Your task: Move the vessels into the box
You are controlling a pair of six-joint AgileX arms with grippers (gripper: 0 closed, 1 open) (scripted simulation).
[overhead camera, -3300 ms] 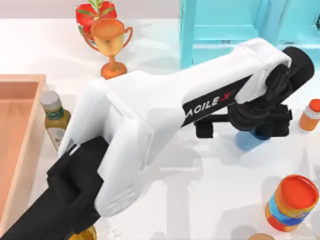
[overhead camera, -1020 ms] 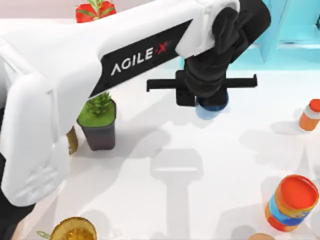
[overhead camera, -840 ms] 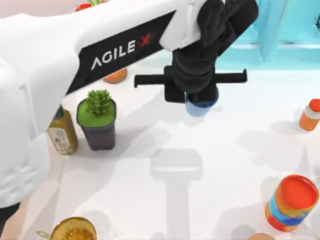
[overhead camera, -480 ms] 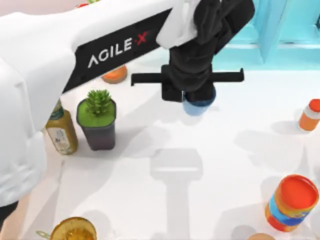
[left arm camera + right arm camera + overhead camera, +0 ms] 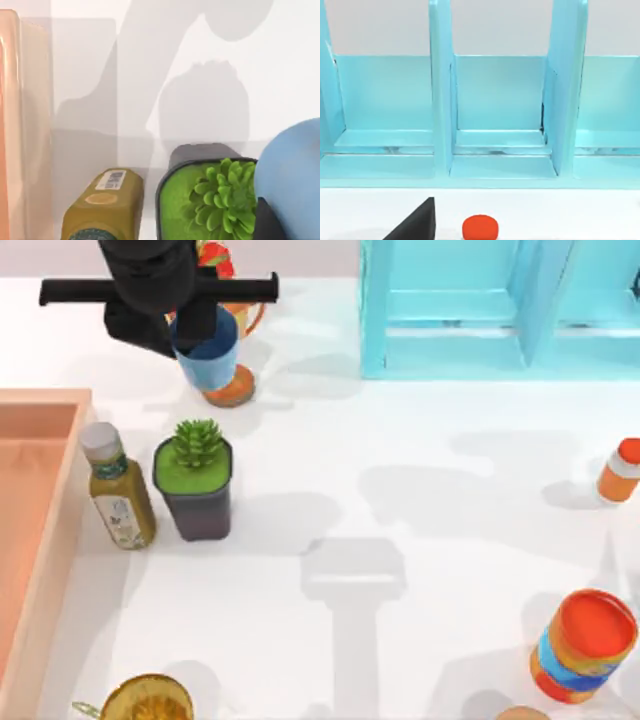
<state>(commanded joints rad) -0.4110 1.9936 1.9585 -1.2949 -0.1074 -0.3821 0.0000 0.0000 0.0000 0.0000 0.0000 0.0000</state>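
Left gripper (image 5: 200, 325) is clamped on the light blue cup (image 5: 207, 352) at upper left, not over the wooden box (image 5: 55, 510) yet, so nothing's delivered.

We count one of most things on the surface (image 5: 420, 540).

We see one light blue cup (image 5: 207, 352), one wooden box (image 5: 40, 540), one turquoise shelf unit (image 5: 480, 305), one potted succulent (image 5: 194, 478), one olive bottle (image 5: 115, 487), one orange-lidded can (image 5: 583, 645), one small orange bottle (image 5: 620, 470), one golden trophy (image 5: 232, 380) partly hidden, and one amber round thing (image 5: 146, 700) at the lower edge.
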